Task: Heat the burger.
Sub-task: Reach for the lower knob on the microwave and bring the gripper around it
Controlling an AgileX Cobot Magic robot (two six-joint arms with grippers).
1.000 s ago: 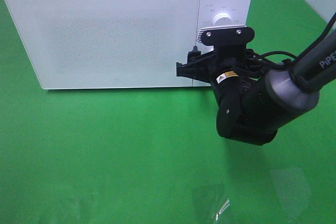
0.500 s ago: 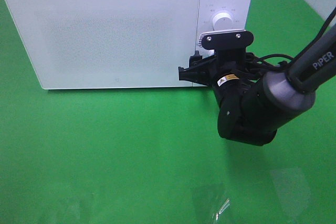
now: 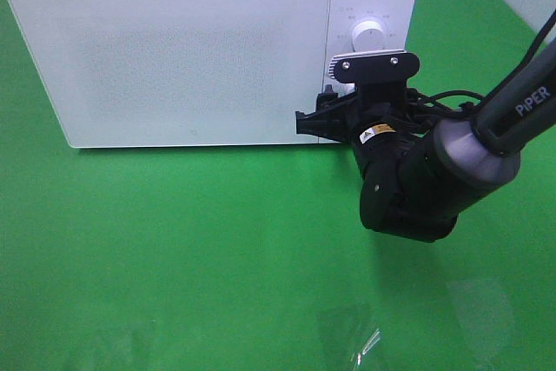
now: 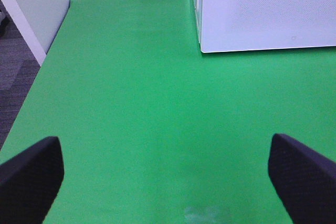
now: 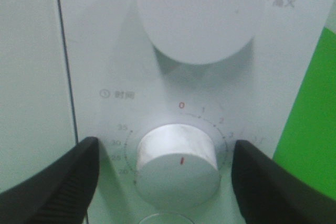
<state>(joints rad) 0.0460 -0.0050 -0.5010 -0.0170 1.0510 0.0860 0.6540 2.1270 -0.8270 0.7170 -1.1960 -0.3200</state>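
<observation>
The burger is out of view; the white microwave point(image 3: 191, 58) stands with its door closed. My right gripper point(image 5: 168, 169) is at the control panel, open, one finger on each side of the lower timer knob point(image 5: 177, 163) with a gap to each. The knob's red mark points at the 0 on its dial. In the high view the right gripper point(image 3: 334, 103) presses close to the panel below the upper knob point(image 3: 367, 34). My left gripper point(image 4: 167, 179) hangs open over bare green table, holding nothing.
The green table point(image 3: 174, 249) spreads in front of the microwave. In the left wrist view the microwave's corner point(image 4: 202, 45) shows, with the table's edge and a grey floor point(image 4: 16, 77) beyond it. The upper power knob point(image 5: 202, 14) sits just above the timer knob.
My right gripper has dropped slightly along the panel, uncovering the upper knob, and its fingers have narrowed a little toward the timer knob. The left arm has not moved.
</observation>
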